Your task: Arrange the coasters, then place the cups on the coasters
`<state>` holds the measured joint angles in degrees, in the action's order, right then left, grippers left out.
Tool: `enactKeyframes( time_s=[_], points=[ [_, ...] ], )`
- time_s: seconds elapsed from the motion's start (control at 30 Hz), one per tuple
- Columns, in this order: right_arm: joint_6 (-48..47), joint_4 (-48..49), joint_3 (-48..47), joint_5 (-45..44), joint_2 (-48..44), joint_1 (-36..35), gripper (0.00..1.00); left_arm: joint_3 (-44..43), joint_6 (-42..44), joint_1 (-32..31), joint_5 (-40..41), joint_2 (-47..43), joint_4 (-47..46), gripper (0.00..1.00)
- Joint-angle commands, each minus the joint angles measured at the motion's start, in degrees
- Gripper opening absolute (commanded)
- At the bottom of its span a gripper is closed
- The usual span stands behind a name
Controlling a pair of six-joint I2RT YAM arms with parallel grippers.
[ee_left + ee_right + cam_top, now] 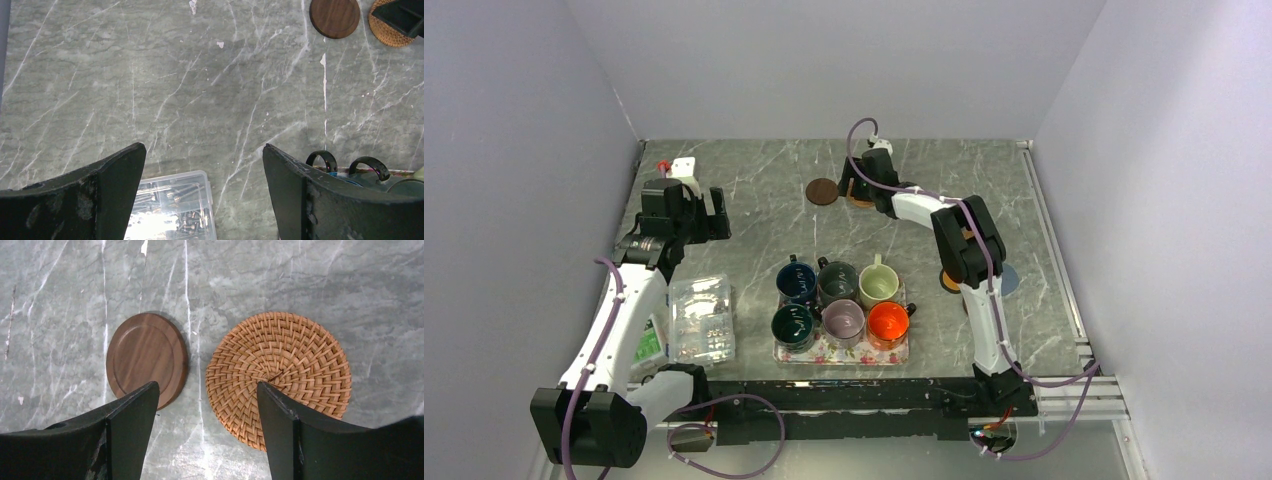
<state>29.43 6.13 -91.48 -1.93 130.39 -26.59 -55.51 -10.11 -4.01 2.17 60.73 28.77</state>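
Observation:
A dark brown coaster (146, 357) and a tan woven coaster (280, 370) lie side by side on the far middle of the table. My right gripper (207, 387) hangs open just above the gap between them, holding nothing. From above, the brown coaster (822, 190) shows whole, and the woven coaster (862, 201) is partly hidden under the right gripper (857, 190). Several cups stand on a floral tray (841, 352): navy (796, 281), dark green (793, 325), cream (879, 285), mauve (843, 320), orange (888, 321). My left gripper (706, 218) is open and empty at the far left.
A clear plastic box (701, 318) of small parts lies left of the tray, also under the left gripper (204, 150). An orange disc with a dark rim (948, 284) and a bluish disc (1010, 278) peek out beneath the right arm. Walls close in the table.

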Motion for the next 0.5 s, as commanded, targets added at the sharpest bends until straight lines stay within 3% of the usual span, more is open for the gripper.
enactKeyframes(
  time_s=[0.0,0.47],
  points=[
    [2.01,-5.87,-1.08,1.32,4.62,-0.74,0.75,-1.1,0.62,-0.15,-1.19,-0.65,-0.36,0.94],
    [1.81,-7.06,-3.74,1.69,6.63,-2.21,0.73,-1.1,0.53,-0.14,-1.64,-0.57,-0.56,0.94]
  ],
)
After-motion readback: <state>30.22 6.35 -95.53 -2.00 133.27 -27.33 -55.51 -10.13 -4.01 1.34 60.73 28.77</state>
